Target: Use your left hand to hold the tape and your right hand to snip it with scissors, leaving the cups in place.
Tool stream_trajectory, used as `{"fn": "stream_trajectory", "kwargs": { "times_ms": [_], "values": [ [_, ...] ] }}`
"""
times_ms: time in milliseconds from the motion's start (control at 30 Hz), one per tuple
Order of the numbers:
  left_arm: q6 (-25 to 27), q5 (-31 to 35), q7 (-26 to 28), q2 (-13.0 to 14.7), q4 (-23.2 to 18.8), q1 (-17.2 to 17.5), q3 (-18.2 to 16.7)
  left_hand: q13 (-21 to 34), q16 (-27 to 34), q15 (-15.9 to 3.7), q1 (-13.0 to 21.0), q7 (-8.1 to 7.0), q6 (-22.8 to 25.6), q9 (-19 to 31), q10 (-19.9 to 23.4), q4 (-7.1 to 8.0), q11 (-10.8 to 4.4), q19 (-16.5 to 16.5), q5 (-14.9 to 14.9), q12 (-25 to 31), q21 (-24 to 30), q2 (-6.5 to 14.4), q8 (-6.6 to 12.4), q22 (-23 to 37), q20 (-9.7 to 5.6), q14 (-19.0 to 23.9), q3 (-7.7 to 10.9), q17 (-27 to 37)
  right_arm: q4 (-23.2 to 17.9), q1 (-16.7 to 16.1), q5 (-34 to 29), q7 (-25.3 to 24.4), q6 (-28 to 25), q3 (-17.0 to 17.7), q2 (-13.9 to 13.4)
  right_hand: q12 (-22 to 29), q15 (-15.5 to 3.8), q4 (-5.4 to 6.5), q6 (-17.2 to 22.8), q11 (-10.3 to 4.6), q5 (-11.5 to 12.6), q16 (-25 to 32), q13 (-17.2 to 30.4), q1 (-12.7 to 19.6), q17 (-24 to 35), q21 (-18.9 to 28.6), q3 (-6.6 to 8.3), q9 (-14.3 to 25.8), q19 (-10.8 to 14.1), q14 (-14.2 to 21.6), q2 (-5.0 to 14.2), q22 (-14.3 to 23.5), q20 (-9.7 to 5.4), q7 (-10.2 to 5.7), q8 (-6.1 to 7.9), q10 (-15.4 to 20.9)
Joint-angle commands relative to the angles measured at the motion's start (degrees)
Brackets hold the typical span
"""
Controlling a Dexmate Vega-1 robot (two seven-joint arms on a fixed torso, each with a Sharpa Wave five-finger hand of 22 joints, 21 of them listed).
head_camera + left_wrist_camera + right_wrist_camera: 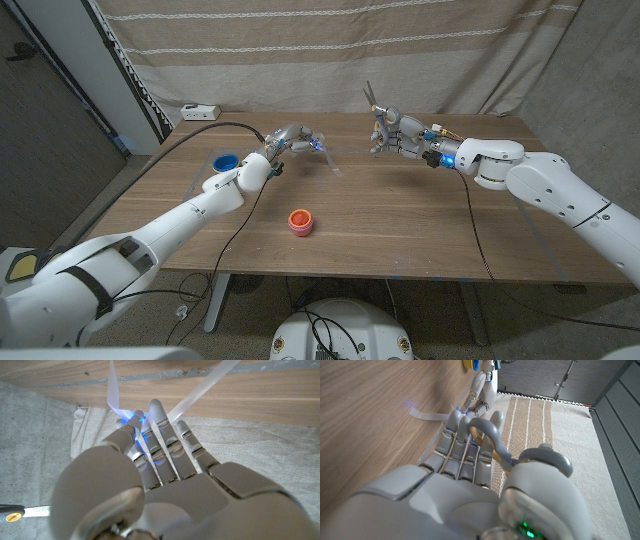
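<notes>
Left hand pinching the tape, right hand gripping the scissors, both raised over the far half of the worktop.

The left hand (289,137) pinched a strip of clear tape (114,390) at its fingertips (131,421); the tape ran from there in two bands toward the worktop (400,215), one end hanging free at about 5 o'clock of that hand. The right hand (402,138) was clamped on the scissors (375,101), blades pointing up, well apart from the tape. A blue cup (225,162) sat at 8 o'clock of the left hand, a red cup (300,221) at 6 o'clock, nearer the front edge.
</notes>
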Motion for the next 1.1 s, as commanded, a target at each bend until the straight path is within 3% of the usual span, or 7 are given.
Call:
{"fn": "stream_trajectory", "kwargs": {
  "times_ms": [33,533,900,1100],
  "values": [
    [-0.4,-3.0,-0.6,-1.7,1.4,-0.9,-0.7,4.8,-0.1,-3.86,0.8,0.18,0.4,0.0,1.2,0.11,-0.95,0.3,0.5,3.8,0.4,-0.1,0.33,0.1,-3.65,0.6,-0.32,0.4,-0.1,-0.3,0.2,0.6,0.2,0.1,-0.3,30.7,-3.87,-0.41,-0.2,-0.29,-0.1,0.3,0.2,-0.1,-0.1,0.5,-0.22,0.2,-0.5,-0.2,0.47,0.0,0.12,0.27,-0.15,0.2],
    [-0.2,-9.7,-4.3,-3.6,2.7,-1.0,-1.9,4.6,-0.2,-3.78,0.9,0.79,-1.6,0.2,2.2,0.63,-1.0,0.3,0.5,4.2,1.1,0.7,-0.3,0.2,-3.17,1.4,-0.25,1.5,1.0,0.7,0.3,1.7,-0.2,-0.8,0.1,30.8,-3.76,-0.49,-0.1,-0.2,-0.2,0.5,0.2,0.0,-0.4,0.9,-0.19,0.3,-0.6,-0.2,0.5,-0.3,0.11,0.22,-0.32,0.2],
    [-2.6,-13.8,-7.0,-5.6,6.1,-2.8,-2.2,4.7,-0.6,-3.77,0.8,0.39,-2.2,0.8,1.8,0.64,-1.02,0.1,0.5,4.1,1.5,1.0,-0.33,0.3,-3.04,1.1,-0.31,2.1,1.9,1.2,-0.1,2.8,-0.1,-1.5,0.6,30.7,-3.77,-0.54,0.1,-0.15,-0.2,0.7,0.0,0.0,-0.4,1.2,-0.16,0.3,-0.7,-0.4,0.55,-0.6,0.12,0.36,-0.45,0.2],
    [-3.7,-19.3,-11.4,-7.1,8.3,-4.0,-3.4,4.9,-0.8,-3.79,0.8,0.03,-2.3,0.9,1.5,0.64,-1.05,-0.1,0.5,4.1,1.7,1.1,-0.38,0.3,-3.09,0.9,-0.35,2.4,1.9,1.1,0.2,2.9,-0.3,-1.4,0.5,30.8,-3.9,-0.49,0.0,-0.19,-0.2,0.7,0.1,-0.1,-0.7,1.4,-0.21,0.5,-0.6,-0.3,0.51,-0.7,0.07,0.28,-0.49,0.1]
  ]
}}
